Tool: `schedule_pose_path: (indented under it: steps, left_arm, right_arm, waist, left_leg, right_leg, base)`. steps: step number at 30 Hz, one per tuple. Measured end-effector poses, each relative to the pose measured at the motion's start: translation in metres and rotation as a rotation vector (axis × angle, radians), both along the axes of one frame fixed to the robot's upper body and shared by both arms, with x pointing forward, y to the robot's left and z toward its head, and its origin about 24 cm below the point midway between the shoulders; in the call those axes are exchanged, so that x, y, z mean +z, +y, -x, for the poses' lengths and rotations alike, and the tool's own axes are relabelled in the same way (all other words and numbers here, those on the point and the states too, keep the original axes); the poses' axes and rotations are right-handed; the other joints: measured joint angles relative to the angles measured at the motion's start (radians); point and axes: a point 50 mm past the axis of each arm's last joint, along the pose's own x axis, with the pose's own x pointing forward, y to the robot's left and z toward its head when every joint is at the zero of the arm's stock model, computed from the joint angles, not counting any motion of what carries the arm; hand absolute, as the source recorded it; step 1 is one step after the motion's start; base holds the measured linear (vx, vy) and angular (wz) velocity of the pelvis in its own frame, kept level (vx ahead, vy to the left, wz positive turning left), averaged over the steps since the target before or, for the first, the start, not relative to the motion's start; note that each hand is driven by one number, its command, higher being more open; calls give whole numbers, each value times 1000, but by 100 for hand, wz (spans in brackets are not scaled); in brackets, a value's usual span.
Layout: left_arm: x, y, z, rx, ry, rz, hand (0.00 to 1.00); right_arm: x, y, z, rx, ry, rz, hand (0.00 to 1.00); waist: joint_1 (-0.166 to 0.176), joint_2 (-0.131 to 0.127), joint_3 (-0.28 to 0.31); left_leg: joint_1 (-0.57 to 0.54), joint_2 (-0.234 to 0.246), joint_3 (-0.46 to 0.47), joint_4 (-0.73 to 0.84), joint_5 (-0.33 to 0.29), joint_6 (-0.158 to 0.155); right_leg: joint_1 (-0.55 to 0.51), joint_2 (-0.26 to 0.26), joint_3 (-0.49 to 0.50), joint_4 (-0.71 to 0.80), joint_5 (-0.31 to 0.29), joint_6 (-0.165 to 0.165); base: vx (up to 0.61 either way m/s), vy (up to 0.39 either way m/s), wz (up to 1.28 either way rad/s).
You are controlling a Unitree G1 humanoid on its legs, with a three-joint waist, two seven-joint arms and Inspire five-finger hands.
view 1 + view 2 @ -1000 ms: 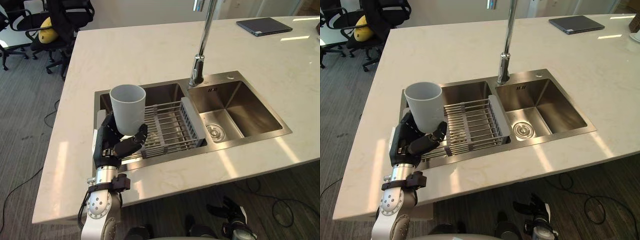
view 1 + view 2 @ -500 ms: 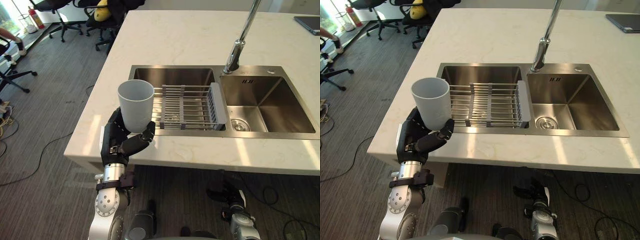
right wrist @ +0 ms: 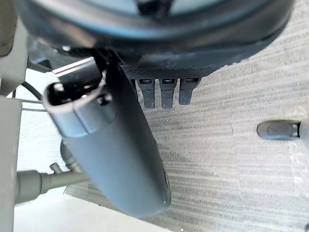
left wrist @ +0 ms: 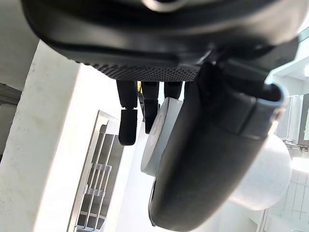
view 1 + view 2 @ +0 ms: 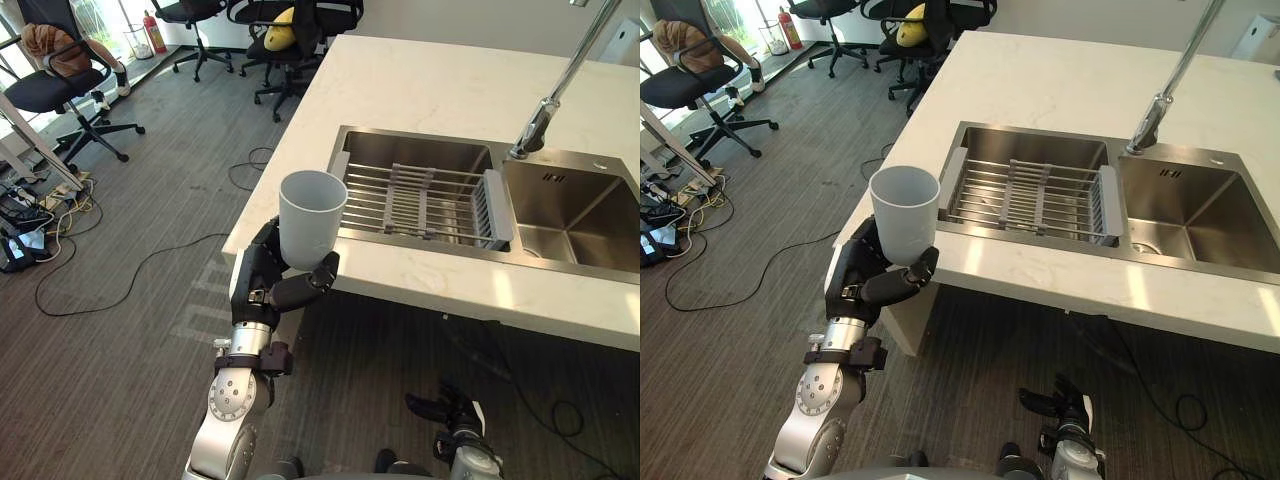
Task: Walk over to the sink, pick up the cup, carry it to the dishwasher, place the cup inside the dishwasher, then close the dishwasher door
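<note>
**First speaker:** What do we see, starting with the biggest things?

**Second speaker:** We look down on a grey carpeted floor point(image 5: 130, 330) that runs along the left and near sides of a pale stone counter point(image 5: 440, 85). Black office chairs point(image 5: 60, 85) stand close by the counter's far left corner.

**First speaker:** And on the counter itself?

**Second speaker:** We see a steel double sink point(image 5: 585, 205) set into it. A wire rack point(image 5: 425, 200) lies across the basin nearer the counter's left end. A tall faucet point(image 5: 540, 120) rises from the counter behind the divide between the basins.

**First speaker:** Where is the cup?

**Second speaker:** The pale grey cup point(image 5: 311, 218) is out of the sink. We see it upright, mouth up, just off the counter's near left corner and above the floor. The left hand point(image 5: 258, 290) holds it from below. Its fingers are curled around the back of the cup and its thumb is wrapped across the front.

**First speaker:** And the other hand?

**Second speaker:** We see the right hand point(image 3: 123, 159) low in front of the counter's near edge. It hangs over the floor with its fingers straight and loose, and it grips nothing.
</note>
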Motion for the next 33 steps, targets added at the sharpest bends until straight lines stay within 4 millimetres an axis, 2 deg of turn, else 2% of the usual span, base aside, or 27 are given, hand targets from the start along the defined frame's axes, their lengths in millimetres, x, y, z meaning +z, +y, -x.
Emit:
schedule_pose_path:
  steps: [1, 8, 15, 16, 18, 19, 21, 22, 23, 25, 29, 32, 33]
  left_arm:
    - [0, 0, 0, 0, 0, 0, 30]
    - [-2, 2, 1, 17, 10, 0, 30]
    - [-7, 10, 6, 86, 43, 43, 30]
    - [-9, 13, 8, 104, 50, 47, 30]
    - [-9, 15, 9, 111, 54, 49, 30]
    - [-9, 16, 10, 119, 54, 51, 30]
    - [-8, 16, 10, 121, 46, 60, 30]
    - [-8, 16, 11, 122, 47, 62, 30]
    - [-9, 16, 11, 123, 52, 64, 30]
    - [-9, 17, 11, 120, 54, 60, 30]
    - [-10, 19, 12, 132, 58, 79, 30]
    - [-10, 16, 12, 122, 55, 89, 30]
    - [-10, 17, 12, 125, 58, 89, 30]
  right_arm:
    - [0, 0, 1, -1, 1, 0, 90]
    - [2, 4, -4, 27, -16, -5, 90]
    - [26, 21, -34, 150, -172, -6, 90]
    - [33, 24, -41, 172, -222, -8, 90]
    - [37, 26, -46, 171, -255, -19, 90]
    - [42, 29, -50, 179, -283, -28, 90]
    - [48, 29, -53, 192, -317, -18, 90]
    - [49, 29, -55, 198, -323, -16, 90]
    - [51, 31, -58, 212, -330, -15, 90]
    - [50, 35, -58, 213, -328, -29, 90]
    - [44, 49, -56, 266, -299, -64, 90]
    - [38, 56, -54, 296, -270, -91, 90]
    - [38, 59, -54, 313, -265, -94, 90]
  waist:
    - [-2, -2, -1]
    - [2, -6, -3]
    - [12, -6, -3]
    - [22, -5, -1]
    - [28, -9, 3]
    - [42, -8, 3]
    - [42, -3, 2]
    - [46, -5, 4]
    - [49, -9, 6]
    - [32, -11, 5]
    - [42, -14, 6]
    - [39, -19, 8]
    - [35, -27, 5]
  left_leg:
    - [-13, -5, -12, 15, -7, 10]
    - [-29, -13, -55, 20, -2, 15]
    - [-88, -25, -193, 52, 10, -10]
    - [-105, -27, -169, 54, 23, -26]
    - [-113, -12, -83, 33, 42, -17]
    - [-132, 46, 74, 53, 19, 15]
    - [-153, 105, 218, 95, 27, 15]
    - [-157, 101, 219, 97, 31, 11]
    - [-159, 78, 208, 91, 34, 15]
    - [-170, 38, 175, 78, 34, 36]
    - [-164, -5, 159, 83, 23, 52]
    - [-127, -32, 132, 75, 13, 66]
    - [-107, -45, 116, 67, 9, 72]
  right_leg:
    - [0, -3, -2, 2, 2, 2]
    - [0, 11, 11, 18, -35, 0]
    - [1, 11, -50, 90, -100, -16]
    - [16, 2, -99, 93, -112, -17]
    - [40, -14, -149, 90, -120, -16]
    - [55, -15, -199, 84, -121, -16]
    - [67, -23, -245, 87, -130, -1]
    - [65, -29, -249, 93, -133, 2]
    - [63, -40, -242, 101, -139, 12]
    - [63, -67, -232, 110, -157, 19]
    - [61, -112, -228, 149, -159, 27]
    - [19, -167, -181, 332, -158, 27]
    - [-9, -188, -144, 426, -150, 14]
  base:
    - [-99, 60, 16]
    - [-23, -17, 19]
    - [47, -73, 68]
    - [-15, -55, 99]
    - [-60, -12, 105]
    - [-63, -7, 96]
    - [9, 23, 81]
    - [38, 90, 54]
    - [29, 126, 40]
    - [44, 139, 58]
    - [87, 113, 27]
    - [111, 107, 35]
    - [125, 82, 34]
